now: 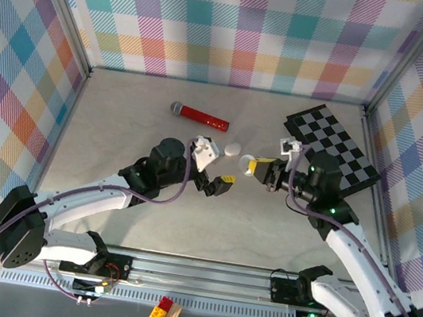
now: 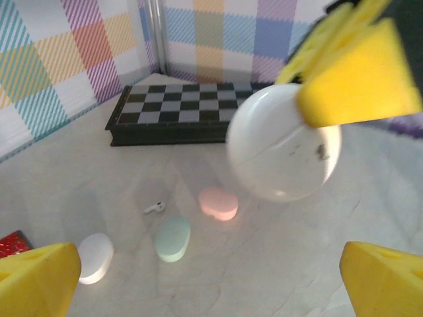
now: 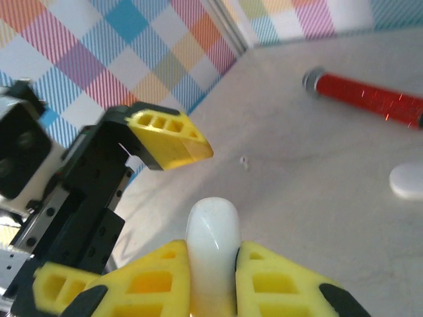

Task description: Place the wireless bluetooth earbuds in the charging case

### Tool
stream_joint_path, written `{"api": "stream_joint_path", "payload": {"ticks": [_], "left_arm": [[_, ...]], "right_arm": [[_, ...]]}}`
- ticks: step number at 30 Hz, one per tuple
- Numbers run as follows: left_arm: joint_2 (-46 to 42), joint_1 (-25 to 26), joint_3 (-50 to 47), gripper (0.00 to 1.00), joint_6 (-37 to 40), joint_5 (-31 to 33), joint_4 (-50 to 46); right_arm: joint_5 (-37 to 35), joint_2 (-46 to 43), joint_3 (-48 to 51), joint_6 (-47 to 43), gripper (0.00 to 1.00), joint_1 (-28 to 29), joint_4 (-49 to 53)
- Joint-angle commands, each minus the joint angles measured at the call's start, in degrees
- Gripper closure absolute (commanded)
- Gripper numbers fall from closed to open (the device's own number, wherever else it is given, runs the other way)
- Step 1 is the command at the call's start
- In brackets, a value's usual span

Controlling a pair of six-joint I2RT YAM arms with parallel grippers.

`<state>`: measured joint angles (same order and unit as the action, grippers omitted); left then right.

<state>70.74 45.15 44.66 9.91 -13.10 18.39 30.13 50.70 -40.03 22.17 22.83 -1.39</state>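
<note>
My right gripper (image 3: 211, 264) is shut on a white oval charging case (image 3: 211, 231), holding it edge-on above the table. Seen from the left wrist, that case (image 2: 284, 142) hangs close in front, with a yellow right finger (image 2: 357, 72) on it. My left gripper (image 1: 222, 182) is open and empty, facing the case, its pads (image 2: 33, 281) spread wide. One tiny white stemmed earbud (image 2: 154, 207) lies on the table, another showing as a speck (image 3: 244, 161). Next to the stemmed earbud lie a pink oval piece (image 2: 218, 203) and a pale green one (image 2: 173, 238).
A white oval pebble (image 1: 233, 150) rests just beyond the grippers. A red microphone-like stick (image 1: 198, 114) lies at the back centre. A folded chessboard (image 1: 334, 146) sits at the back right. Checked walls enclose the table (image 1: 118, 136).
</note>
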Motion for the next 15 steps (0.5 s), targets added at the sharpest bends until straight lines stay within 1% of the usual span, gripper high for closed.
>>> {"api": "stream_joint_path", "payload": {"ticks": [1, 4, 6, 9, 12, 15], "left_arm": [[-1.21, -1.46, -0.18, 0.0, -11.82, -7.83, 10.67], [-0.31, -1.81, 0.84, 0.0, -16.18, -12.15, 13.54], [0.55, -1.79, 1.2, 0.01, -19.09, -15.9, 17.05], [1.78, -1.74, 2.92, 0.08, -21.19, -22.41, 18.82], [2.71, -1.76, 4.28, 0.17, -21.15, -29.54, 19.02], [3.08, -1.73, 4.02, 0.24, -22.29, -33.15, 22.13]], "right_arm": [[-1.88, -4.04, 1.48, -0.28, 1.0, -0.43, -9.14], [1.51, -5.71, 1.87, 0.54, 1.0, -0.76, -13.64], [4.43, -5.91, 1.82, 0.7, 1.0, -0.85, -16.36], [8.71, -5.56, 1.21, -0.63, 1.0, -0.91, -18.2], [13.87, -4.98, 0.62, -1.56, 1.0, -0.89, -19.91], [19.0, -4.23, -0.51, -2.57, 1.0, -0.91, -19.68]]}}
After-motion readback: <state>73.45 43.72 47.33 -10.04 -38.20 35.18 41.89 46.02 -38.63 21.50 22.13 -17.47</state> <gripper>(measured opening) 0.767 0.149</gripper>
